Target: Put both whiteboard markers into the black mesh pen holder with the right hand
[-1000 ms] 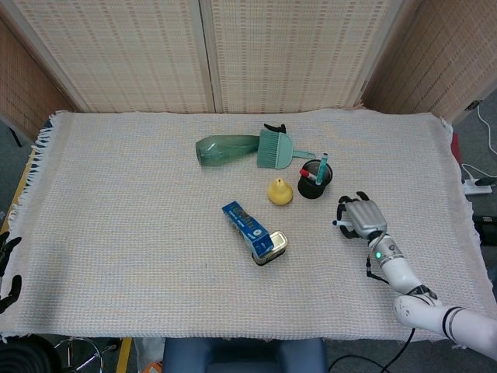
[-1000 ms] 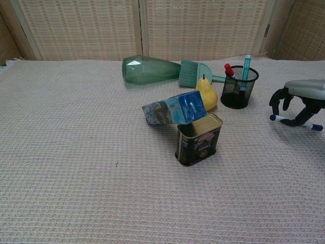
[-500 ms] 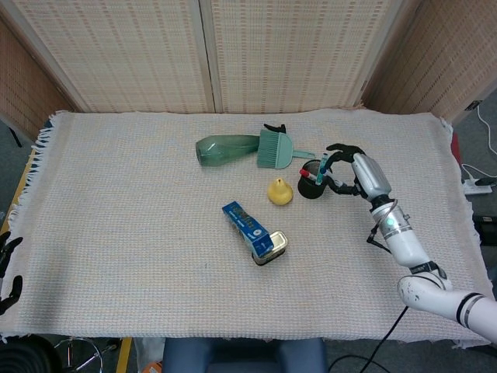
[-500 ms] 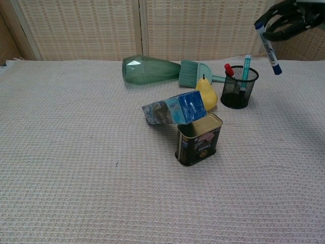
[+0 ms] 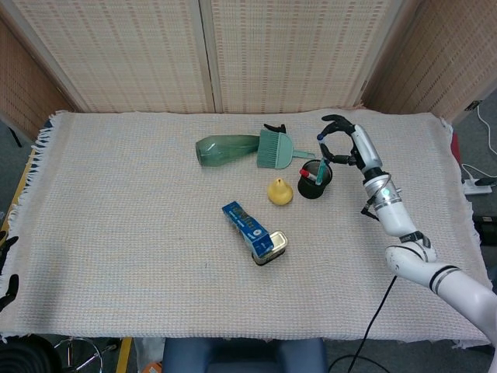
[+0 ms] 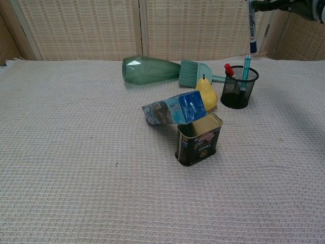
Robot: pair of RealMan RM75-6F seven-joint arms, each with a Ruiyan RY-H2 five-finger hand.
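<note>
Right hand [image 5: 342, 144] holds a blue-capped whiteboard marker [image 6: 252, 31] upright in the air above the black mesh pen holder [image 6: 239, 87].

The hand's fingers are clamped on the marker's upper end, its blue cap pointing down, clear of the holder's rim. The holder stands on the desk [image 5: 116, 233] at the far right, and already carries a red-capped marker [image 6: 229, 70] and a teal pen [image 6: 246, 66], both leaning inside it. Just left of the holder sits a yellow pear [image 6: 205, 92]; further left and far lie a teal brush [image 6: 192, 72] and a green glass vase [image 6: 147, 69] on its side. Nearer, a blue carton [image 6: 175, 109] lies tilted against a closed tin [image 6: 198, 139]. Only dark fingertips of the left hand [image 5: 6, 272] show at the near left edge; their state cannot be told.
</note>
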